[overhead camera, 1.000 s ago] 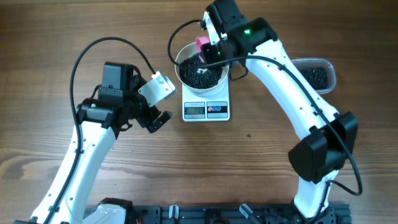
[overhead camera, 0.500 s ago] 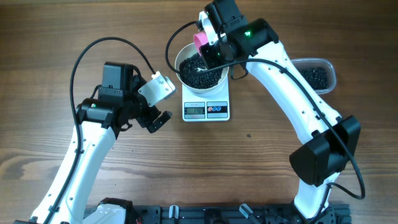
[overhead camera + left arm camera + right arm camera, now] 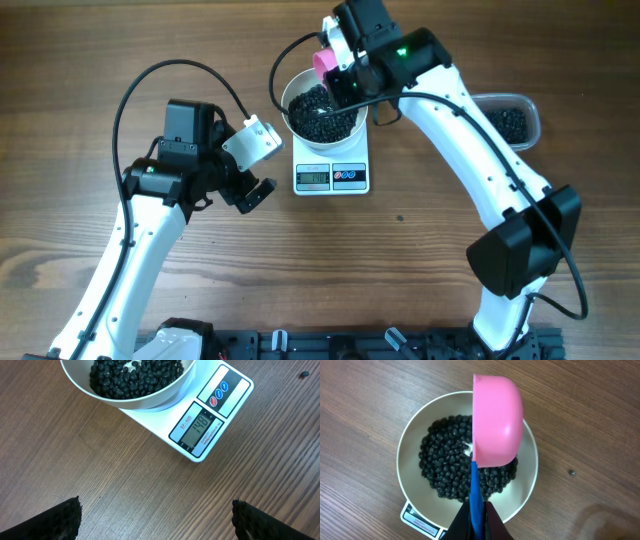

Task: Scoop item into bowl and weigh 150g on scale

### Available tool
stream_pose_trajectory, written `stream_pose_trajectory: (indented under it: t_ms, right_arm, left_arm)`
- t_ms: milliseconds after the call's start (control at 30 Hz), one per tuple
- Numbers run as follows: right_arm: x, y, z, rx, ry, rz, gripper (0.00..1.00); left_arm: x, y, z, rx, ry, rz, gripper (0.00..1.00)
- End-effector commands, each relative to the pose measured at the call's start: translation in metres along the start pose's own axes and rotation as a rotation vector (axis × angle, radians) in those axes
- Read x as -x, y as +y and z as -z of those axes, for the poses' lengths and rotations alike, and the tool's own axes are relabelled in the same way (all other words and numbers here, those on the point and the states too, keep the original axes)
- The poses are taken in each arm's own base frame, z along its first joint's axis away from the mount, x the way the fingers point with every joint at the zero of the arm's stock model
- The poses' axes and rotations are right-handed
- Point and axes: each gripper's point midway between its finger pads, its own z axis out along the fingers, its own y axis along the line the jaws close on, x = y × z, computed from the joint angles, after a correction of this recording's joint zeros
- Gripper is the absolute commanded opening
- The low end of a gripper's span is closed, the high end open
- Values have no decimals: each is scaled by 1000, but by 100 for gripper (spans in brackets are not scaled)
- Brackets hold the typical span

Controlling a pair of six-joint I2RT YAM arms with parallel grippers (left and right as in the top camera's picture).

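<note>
The white bowl (image 3: 286, 104) stands on the scale (image 3: 332, 180) and holds a heap of the black beans (image 3: 318, 112). In the left wrist view the scale (image 3: 200, 425) shows 148. My right gripper (image 3: 479, 515) is shut on the blue handle (image 3: 476, 490) of a pink scoop (image 3: 496, 425). The scoop hangs over the bowl's (image 3: 410, 475) far side with its rounded back towards the camera. My left gripper (image 3: 156, 520) is open over bare wood, to the front left of the scale, and holds nothing.
A clear tub (image 3: 510, 122) with more black beans stands at the right, behind the right arm. One stray bean (image 3: 573, 473) lies on the wood to the right of the bowl. A black cable loops over the bowl's back left.
The pink scoop has barely moved at the bowl's far rim. The left arm has not moved.
</note>
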Motion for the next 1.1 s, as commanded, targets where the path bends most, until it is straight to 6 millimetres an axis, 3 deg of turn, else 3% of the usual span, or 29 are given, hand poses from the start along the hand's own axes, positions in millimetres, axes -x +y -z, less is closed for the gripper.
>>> stream_pose_trajectory:
  t_ms: [0, 367, 533, 733, 1067]
  right_arm:
    - [9, 3, 15, 29, -43, -22, 4]
    - [10, -1, 15, 21, -46, -14, 4]
    - [11, 13, 15, 9, -51, 56, 4]
    - [3, -3, 15, -89, -17, 60, 4]
    - [9, 1, 14, -13, -43, 32, 4]
  left_arm:
    - [-1, -3, -2, -16, -7, -10, 100]
    - [-1, -3, -2, -16, -7, -10, 100]
    - [-1, -3, -2, -16, -7, -10, 100]
    - [-1, -3, -2, -16, -7, -10, 100]
    - [-1, -3, -2, -16, -7, -10, 100]
